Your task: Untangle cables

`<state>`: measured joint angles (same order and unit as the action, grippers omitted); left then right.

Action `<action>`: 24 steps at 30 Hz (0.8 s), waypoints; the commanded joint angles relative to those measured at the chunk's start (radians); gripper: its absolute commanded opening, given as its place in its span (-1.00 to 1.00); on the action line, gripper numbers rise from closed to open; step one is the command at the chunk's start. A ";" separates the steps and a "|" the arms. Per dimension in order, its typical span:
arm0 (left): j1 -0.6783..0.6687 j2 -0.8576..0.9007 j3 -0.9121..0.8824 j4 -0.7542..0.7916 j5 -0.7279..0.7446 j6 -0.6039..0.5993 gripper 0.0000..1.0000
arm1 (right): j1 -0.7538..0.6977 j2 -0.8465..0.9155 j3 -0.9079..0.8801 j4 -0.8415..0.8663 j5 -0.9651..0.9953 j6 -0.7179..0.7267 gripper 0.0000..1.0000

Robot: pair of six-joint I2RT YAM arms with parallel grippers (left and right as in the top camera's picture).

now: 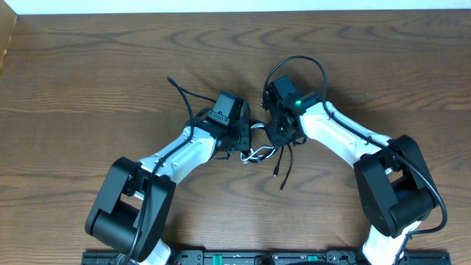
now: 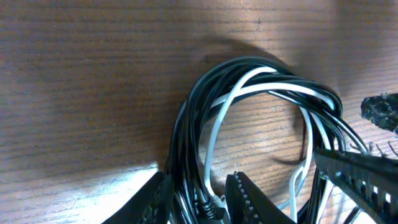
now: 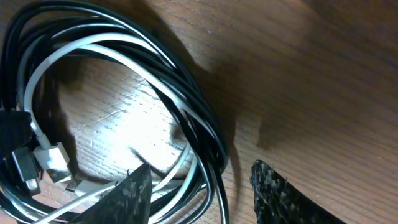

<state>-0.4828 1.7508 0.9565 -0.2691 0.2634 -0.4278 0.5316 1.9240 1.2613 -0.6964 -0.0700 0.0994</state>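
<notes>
We are pinching the cables (image 2: 255, 68) with the left gripper (image 2: 198, 186), its jaws narrowed onto the black and white strands lying between them. The right gripper (image 3: 200, 171) is part open, with strands passing between its fingers. Next, we judge, it needs closing, then drawing away gently.
</notes>
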 commanded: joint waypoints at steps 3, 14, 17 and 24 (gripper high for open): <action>-0.002 0.031 0.014 -0.005 -0.014 -0.106 -0.36 | 0.006 -0.002 0.019 -0.003 0.008 0.013 0.01; -0.002 0.077 0.014 0.014 -0.014 -0.165 -0.43 | 0.005 -0.001 0.002 0.001 0.012 0.020 0.00; -0.002 0.077 0.014 0.014 -0.014 -0.165 -0.43 | 0.005 -0.001 0.002 0.004 0.006 0.020 -0.06; -0.002 0.077 0.014 0.014 -0.013 -0.164 -0.75 | -0.013 -0.001 0.002 0.012 -0.061 0.019 -0.13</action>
<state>-0.4820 1.8046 0.9615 -0.2520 0.2600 -0.5884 0.5312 1.9240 1.2613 -0.6865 -0.1051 0.1108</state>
